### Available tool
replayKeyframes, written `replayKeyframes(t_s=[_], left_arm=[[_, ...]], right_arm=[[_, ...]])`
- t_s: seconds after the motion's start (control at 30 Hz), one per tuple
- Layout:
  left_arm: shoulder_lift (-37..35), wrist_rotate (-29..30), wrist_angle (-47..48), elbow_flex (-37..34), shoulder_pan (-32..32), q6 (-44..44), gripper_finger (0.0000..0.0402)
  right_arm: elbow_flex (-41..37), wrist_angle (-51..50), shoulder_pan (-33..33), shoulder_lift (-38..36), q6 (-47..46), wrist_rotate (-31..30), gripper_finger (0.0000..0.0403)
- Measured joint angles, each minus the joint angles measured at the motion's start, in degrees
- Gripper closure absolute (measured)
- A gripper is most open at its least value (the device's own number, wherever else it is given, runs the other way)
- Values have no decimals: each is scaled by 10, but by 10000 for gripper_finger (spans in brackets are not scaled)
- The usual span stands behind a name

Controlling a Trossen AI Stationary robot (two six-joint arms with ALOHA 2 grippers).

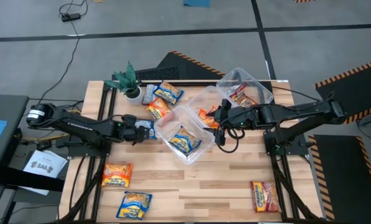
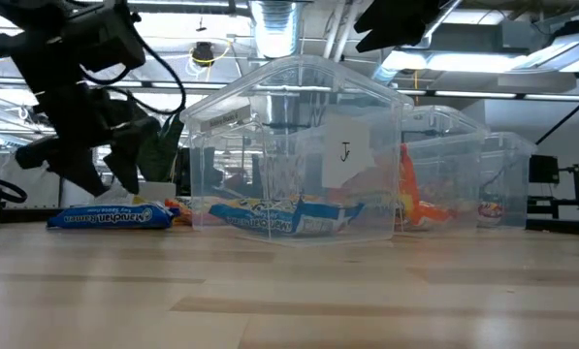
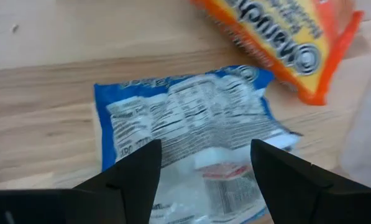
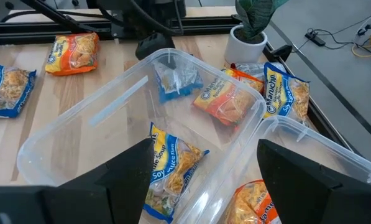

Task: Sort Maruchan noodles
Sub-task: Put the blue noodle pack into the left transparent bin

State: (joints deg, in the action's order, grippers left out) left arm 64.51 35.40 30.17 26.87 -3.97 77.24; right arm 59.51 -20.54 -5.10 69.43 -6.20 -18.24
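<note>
A blue-and-white noodle packet (image 3: 191, 118) lies flat on the table, printed back up, left of the nearest clear tub (image 1: 184, 134). My left gripper (image 3: 205, 146) hovers open just above it, fingers on either side, not touching; it also shows in the high view (image 1: 141, 129) and low view (image 2: 124, 174). My right gripper (image 4: 205, 144) is open and empty over the tubs (image 1: 217, 118). The nearest tub holds a blue-and-yellow packet (image 4: 173, 168), the middle tub an orange packet (image 1: 207, 117), and the far tub (image 1: 244, 90) a red-brown packet.
An orange packet (image 3: 278, 37) lies just beyond the blue one. More packets (image 1: 163, 99) lie by the potted plant (image 1: 128, 81). An orange packet (image 1: 117, 174), a blue-and-yellow packet (image 1: 134, 205) and a red-brown packet (image 1: 264, 196) lie near the front edge.
</note>
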Motion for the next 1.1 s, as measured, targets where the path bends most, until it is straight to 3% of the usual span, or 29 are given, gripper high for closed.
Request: replayKeyframes(t_s=[0.2, 0.33, 0.43, 0.53, 0.6, 0.83, 1.1], left_arm=[[15, 7, -14, -12, 0, 6, 168], [42, 9, -12, -11, 0, -13, 195], [72, 11, -14, -9, 0, -13, 256], [95, 13, -15, -8, 0, -17, 356], [97, 10, -17, -7, 0, -31, 386], [48, -41, 93, 39, -2, -74, 401], [-35, -23, 187, 71, -31, -58, 401]], right_arm=[[0, 1, 0, 0, 1, -1, 97], [0, 0, 4, 0, 2, -1, 97], [0, 1, 4, 0, 2, -1, 97], [0, 1, 4, 0, 2, -1, 97], [0, 1, 4, 0, 1, -1, 97], [0, 0, 4, 0, 0, -1, 97], [0, 0, 4, 0, 2, -1, 97]])
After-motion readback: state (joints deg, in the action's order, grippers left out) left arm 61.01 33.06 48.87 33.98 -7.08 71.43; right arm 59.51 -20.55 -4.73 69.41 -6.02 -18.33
